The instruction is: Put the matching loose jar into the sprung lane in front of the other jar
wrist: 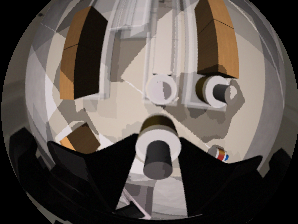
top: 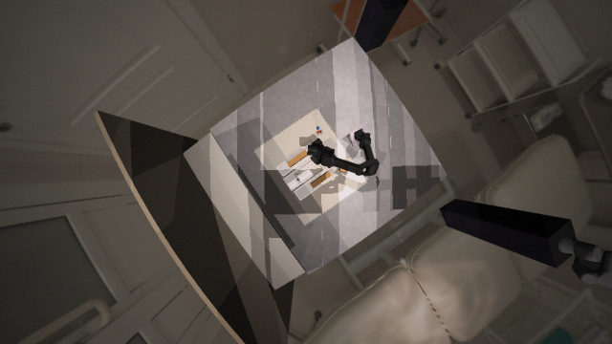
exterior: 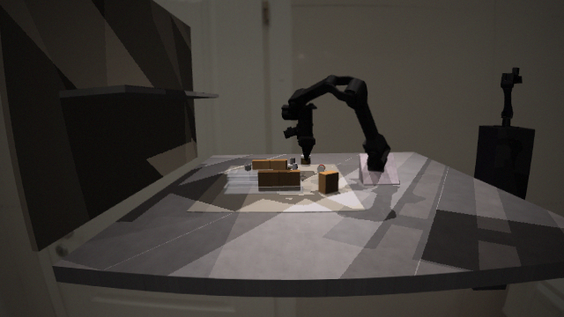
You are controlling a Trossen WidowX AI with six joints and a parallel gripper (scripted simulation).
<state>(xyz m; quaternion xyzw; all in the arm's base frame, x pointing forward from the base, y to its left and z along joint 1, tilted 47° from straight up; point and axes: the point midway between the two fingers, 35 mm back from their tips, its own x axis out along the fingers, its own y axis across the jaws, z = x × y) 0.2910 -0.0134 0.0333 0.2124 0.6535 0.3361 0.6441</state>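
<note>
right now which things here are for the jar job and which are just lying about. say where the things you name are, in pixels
For the job:
- held jar [exterior: 305,161] [wrist: 158,142]
- gripper [exterior: 306,157] [wrist: 158,139]
- clear rack [exterior: 240,188] [wrist: 105,67]

Seemingly lying about:
- loose brown box [exterior: 328,182] [wrist: 85,139]
- small red-and-blue thing [top: 318,129] [wrist: 220,154]

Can't tell which lane is sprung.

A robot arm [top: 346,164] [exterior: 363,110] on a work table [top: 354,229] [exterior: 282,246] suggests a lab.

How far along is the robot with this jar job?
The pick-up looks done: the gripper is closed on a dark-capped jar. A similar jar sits at the front end of a lane, with no second jar in front of it. Probably left: push that one back, set the held jar in front, and let go.
</note>
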